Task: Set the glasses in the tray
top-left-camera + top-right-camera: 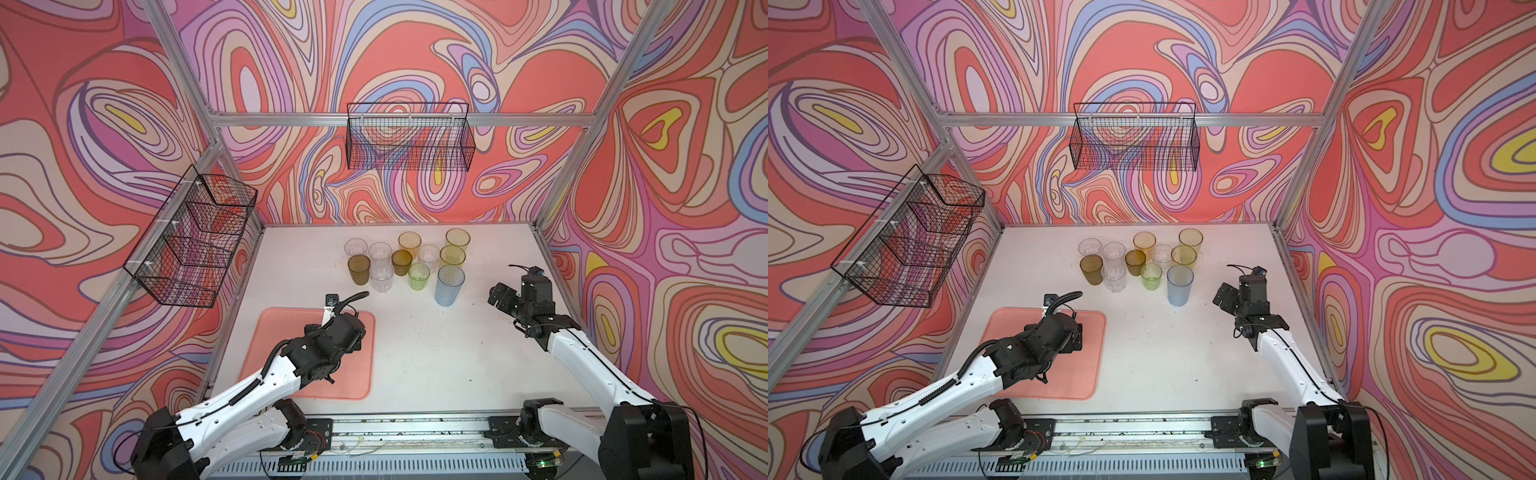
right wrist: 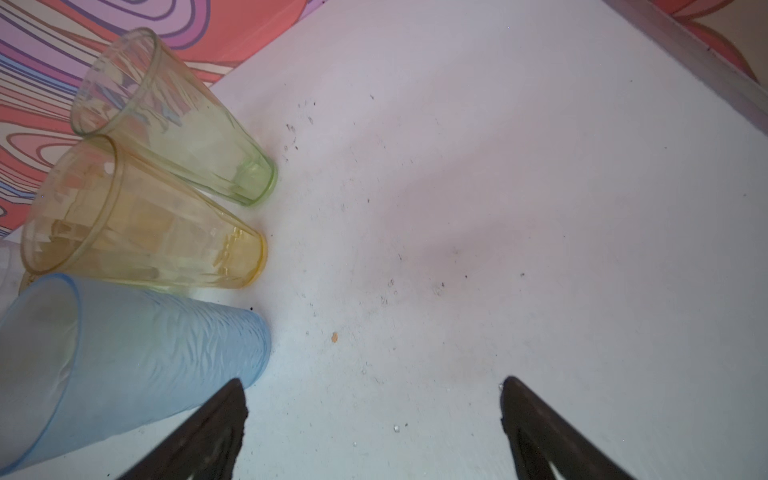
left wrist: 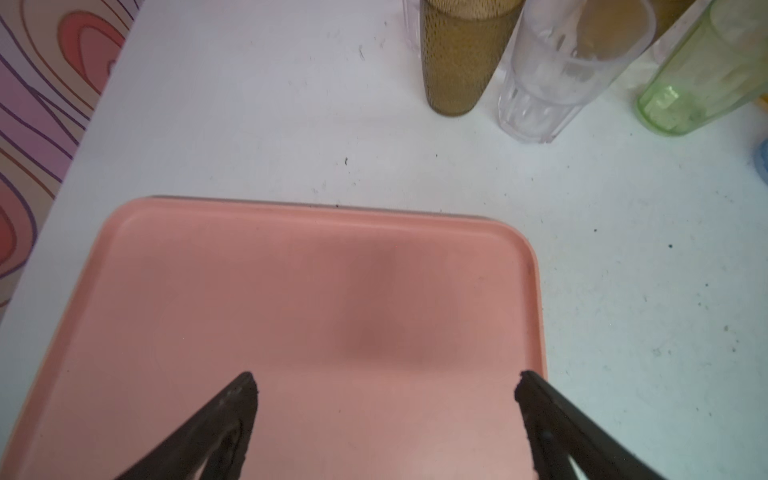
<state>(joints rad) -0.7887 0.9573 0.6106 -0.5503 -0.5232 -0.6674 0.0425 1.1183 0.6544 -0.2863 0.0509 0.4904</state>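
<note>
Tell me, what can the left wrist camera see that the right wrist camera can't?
Only the left wrist view shows the pink tray, the brown glass, clear glass and green glass beyond it, and the open left gripper. Only the right wrist view shows the yellow glass, yellow-green glass and open right gripper. Both show the white table, the swirly wall, and probably the blue glass: whole in the right wrist view, a sliver in the left.

Pale blue glass (image 2: 158, 357) is showing a frosted, rippled surface; brown glass (image 3: 461, 62) is looking dimpled; pink tray (image 3: 208, 291) and white table (image 3: 249, 124) are appearing smooth and matt.
</note>
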